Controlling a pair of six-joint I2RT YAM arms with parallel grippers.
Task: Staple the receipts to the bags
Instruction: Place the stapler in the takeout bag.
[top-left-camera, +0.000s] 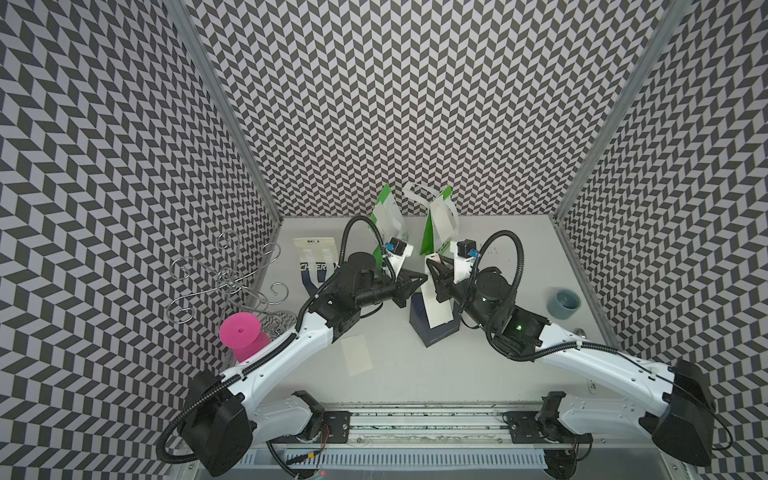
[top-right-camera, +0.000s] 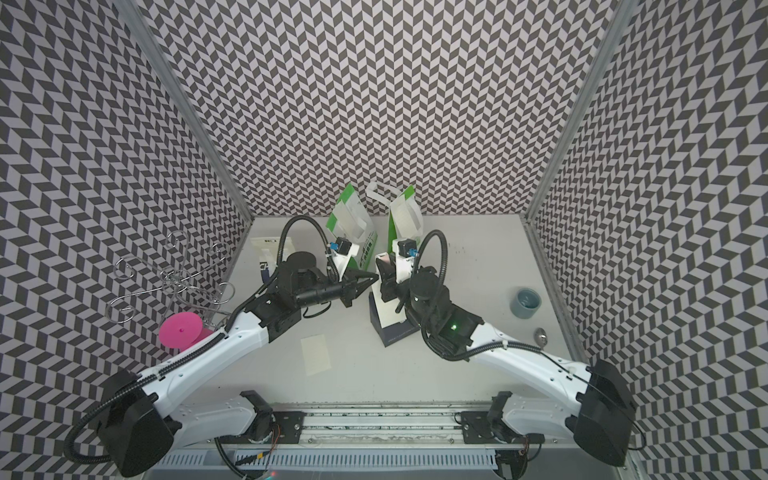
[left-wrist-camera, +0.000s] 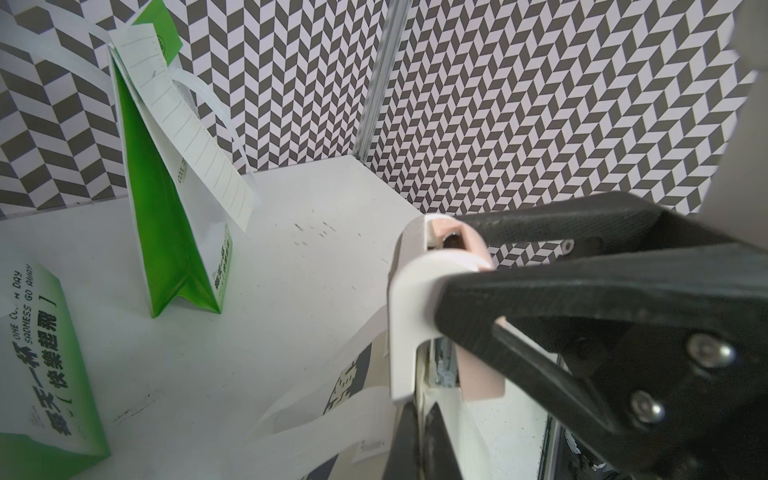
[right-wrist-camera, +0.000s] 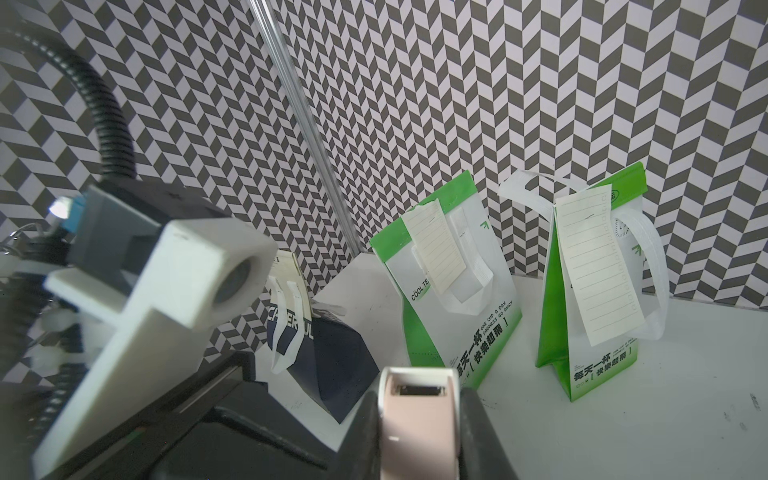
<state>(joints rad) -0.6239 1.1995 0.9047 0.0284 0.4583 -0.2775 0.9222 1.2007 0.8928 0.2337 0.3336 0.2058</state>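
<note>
**Left gripper pinching, right gripper on stapler**

Jaws shut, the left seems to pinch a receipt against the centre navy bag. Right jaws clamp the stapler over that bag's top. Two green bags stand far back, receipts attached. A loose receipt lies near.

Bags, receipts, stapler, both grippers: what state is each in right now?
Green bags, standing, receipt hanging on each.
Centre navy bag, standing, receipt against it.
Left navy bag, standing, no receipt seen.
Loose receipt, flat on table.
Stapler, held at centre bag's top.
Left gripper, shut on centre bag's top.
Right gripper, shut on stapler.
</note>
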